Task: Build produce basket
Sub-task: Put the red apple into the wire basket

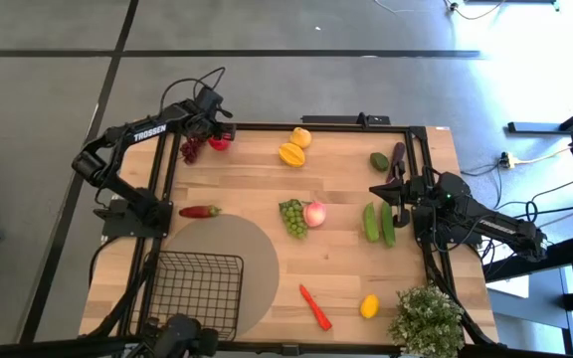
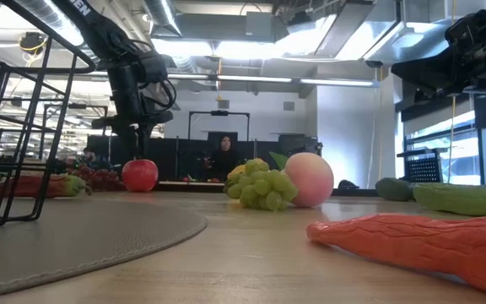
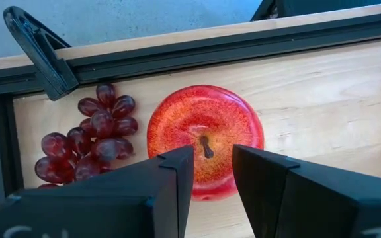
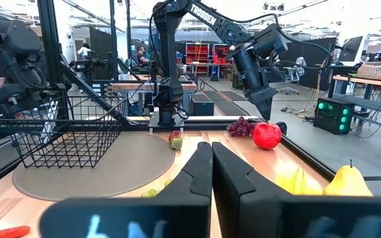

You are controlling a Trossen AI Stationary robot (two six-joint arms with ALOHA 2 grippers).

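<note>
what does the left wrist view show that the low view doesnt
Only the left wrist view: the apple's stem, seen from above between the two fingers, and the table's black edge rail.
Only the low view: green grapes, peach, cucumbers, basket on its mat.
Both: the red apple beside purple grapes, under the left gripper.

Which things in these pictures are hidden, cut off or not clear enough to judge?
- Left gripper, left wrist view: whether its fingers touch the apple cannot be told.
- Basket, low view: the left edge cuts it off.
- Purple grapes, left wrist view: the gripper's finger covers the lower part.
- Carrot, low view: the right edge cuts it off.
</note>
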